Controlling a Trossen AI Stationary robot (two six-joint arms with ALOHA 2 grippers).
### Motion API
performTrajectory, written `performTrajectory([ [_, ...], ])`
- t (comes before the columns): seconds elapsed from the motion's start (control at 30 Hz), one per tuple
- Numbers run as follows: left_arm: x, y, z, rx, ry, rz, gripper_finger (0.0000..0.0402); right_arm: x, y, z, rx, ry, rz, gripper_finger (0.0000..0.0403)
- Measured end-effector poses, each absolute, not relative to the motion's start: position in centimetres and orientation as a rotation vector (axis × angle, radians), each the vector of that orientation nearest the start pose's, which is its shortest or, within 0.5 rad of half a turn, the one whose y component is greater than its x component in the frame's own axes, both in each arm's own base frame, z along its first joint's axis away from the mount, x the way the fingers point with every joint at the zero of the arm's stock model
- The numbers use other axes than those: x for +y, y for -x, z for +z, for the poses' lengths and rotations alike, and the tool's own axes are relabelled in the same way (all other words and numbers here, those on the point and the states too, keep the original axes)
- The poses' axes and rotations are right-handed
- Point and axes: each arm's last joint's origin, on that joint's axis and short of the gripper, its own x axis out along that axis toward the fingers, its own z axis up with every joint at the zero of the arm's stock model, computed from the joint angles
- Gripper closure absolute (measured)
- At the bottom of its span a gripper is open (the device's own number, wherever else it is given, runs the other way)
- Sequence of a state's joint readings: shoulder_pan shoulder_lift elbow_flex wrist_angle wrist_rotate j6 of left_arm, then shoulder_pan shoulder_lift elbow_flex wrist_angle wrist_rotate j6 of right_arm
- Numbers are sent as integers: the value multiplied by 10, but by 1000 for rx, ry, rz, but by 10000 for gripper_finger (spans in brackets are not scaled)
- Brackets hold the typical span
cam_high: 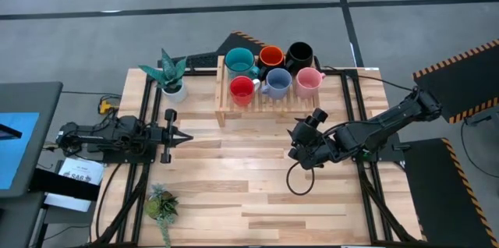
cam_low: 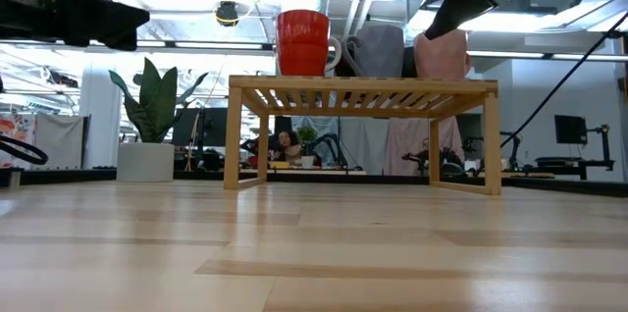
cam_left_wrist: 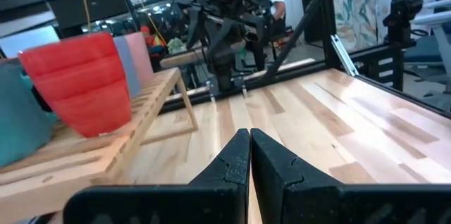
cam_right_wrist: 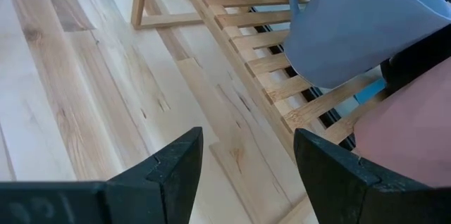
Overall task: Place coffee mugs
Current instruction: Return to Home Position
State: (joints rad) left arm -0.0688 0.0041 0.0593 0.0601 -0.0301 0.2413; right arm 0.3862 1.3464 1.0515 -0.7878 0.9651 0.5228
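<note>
a: where are the coffee mugs (cam_high: 277, 83)?
b: all six on the slatted shelf (cam_high: 265, 106), twelve o'clock. the right gripper (cam_right_wrist: 246, 134), jaws wide and empty, should lift clear of the pink mug (cam_high: 309, 81) toward four o'clock. the left gripper (cam_high: 187, 136), pinched shut and empty, rests at nine.

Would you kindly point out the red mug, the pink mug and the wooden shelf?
red mug (cam_high: 242, 90), high view, its open top.
pink mug (cam_high: 309, 81), high view, its open top.
wooden shelf (cam_high: 273, 108), high view, bare front slats.
</note>
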Motion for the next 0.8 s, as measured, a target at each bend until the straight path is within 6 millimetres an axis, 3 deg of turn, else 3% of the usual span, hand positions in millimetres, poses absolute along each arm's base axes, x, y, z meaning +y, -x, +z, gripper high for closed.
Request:
performTrajectory([
  [0.3,-6,-97,175,-92,-234,-41,402,76,-237,273,710,218,-678,154],
  [0.57,-6,-96,178,-129,-225,-67,402,74,-203,283,699,150,-716,154],
  [0.8,-6,-96,177,-98,-222,-71,402,58,-165,252,582,17,-708,170],
])
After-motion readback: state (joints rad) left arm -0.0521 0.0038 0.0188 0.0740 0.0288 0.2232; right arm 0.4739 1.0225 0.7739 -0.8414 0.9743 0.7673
